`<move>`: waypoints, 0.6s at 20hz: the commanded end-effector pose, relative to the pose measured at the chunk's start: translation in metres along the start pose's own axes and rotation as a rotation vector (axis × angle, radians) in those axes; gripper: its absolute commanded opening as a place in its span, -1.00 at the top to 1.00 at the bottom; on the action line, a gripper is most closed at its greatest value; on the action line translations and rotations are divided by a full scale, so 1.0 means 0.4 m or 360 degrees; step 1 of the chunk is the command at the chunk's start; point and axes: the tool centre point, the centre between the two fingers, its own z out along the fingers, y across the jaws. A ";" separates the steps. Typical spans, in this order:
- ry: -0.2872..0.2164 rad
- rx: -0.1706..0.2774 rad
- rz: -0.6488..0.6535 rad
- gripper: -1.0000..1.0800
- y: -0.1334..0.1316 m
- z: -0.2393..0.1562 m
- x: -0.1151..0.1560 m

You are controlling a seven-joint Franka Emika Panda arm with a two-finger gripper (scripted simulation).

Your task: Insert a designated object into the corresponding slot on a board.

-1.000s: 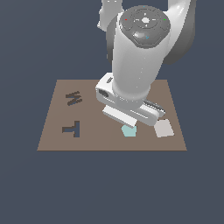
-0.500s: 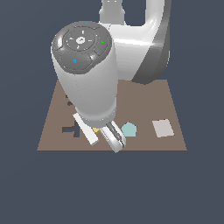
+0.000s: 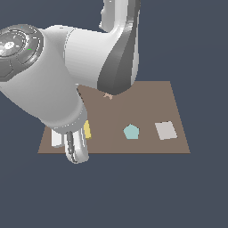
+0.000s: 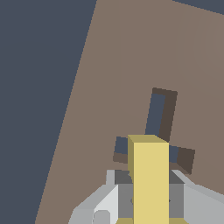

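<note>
board (image 3: 147,102): 1 | T slot (image 4: 159,127): 1 | yellow block (image 4: 150,179): 1, gripped by fingers (image 4: 151,205) | pentagon (image 3: 131,132): 1

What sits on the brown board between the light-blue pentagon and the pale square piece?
Nothing: in the exterior view, only bare brown board separates the light-blue pentagon from the pale square piece.

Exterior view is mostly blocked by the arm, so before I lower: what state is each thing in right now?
yellow block: held flat in the gripper, above the board.
gripper: shut on the block.
T-shaped slot: empty, just beyond the block.
board: flat.
light-blue pentagon: lying on the board.
pale square: lying on the board.
</note>
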 end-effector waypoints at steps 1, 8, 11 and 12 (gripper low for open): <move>0.0000 0.0000 0.0104 1.00 0.011 -0.001 0.032; 0.0000 0.0000 0.0261 1.00 0.036 -0.002 0.079; -0.0001 -0.0001 0.0275 1.00 0.039 -0.002 0.083; -0.0001 -0.0001 0.0274 1.00 0.039 -0.002 0.082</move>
